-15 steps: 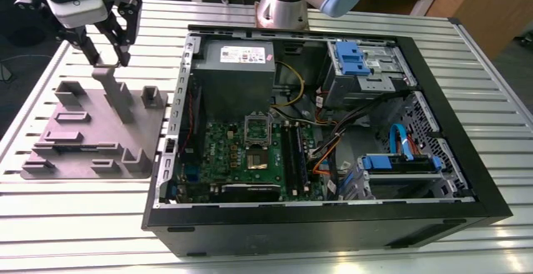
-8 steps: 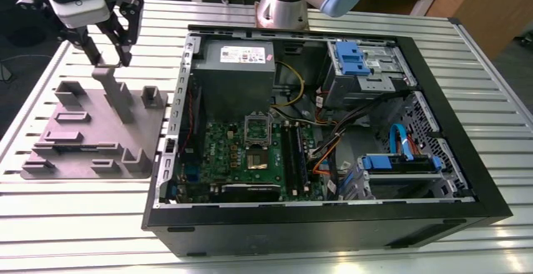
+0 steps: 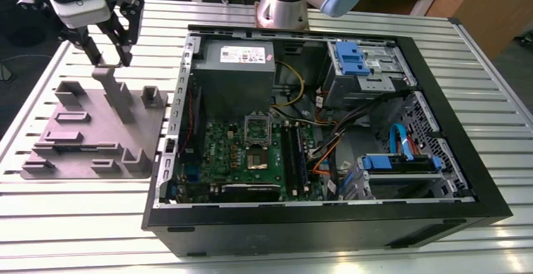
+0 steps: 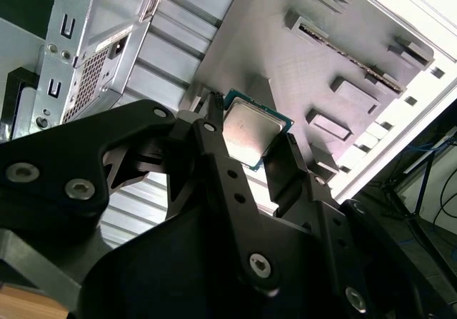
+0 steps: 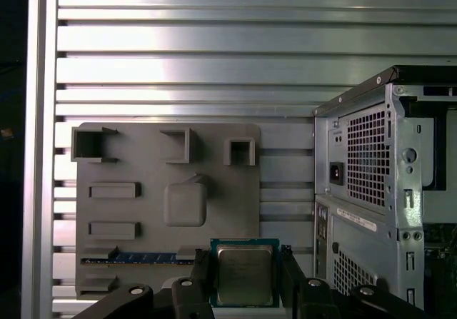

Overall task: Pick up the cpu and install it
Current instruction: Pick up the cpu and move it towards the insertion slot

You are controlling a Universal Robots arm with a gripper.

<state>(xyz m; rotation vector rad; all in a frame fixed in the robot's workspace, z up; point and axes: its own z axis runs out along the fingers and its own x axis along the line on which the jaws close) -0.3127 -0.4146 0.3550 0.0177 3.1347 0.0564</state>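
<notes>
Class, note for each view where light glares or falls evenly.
Second wrist view: the cpu, held in the gripper, has a soft sheen, and the table edge burns white. First wrist view: bright bands streak the table slats. Exterior view: even, soft light on the matte tray.

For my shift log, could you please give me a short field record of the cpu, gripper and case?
gripper: shut on the cpu, held by two opposite edges
location: above the grey tray, to the exterior view's left of the computer case
case state: side open, motherboard exposed
install: not yet done
</notes>
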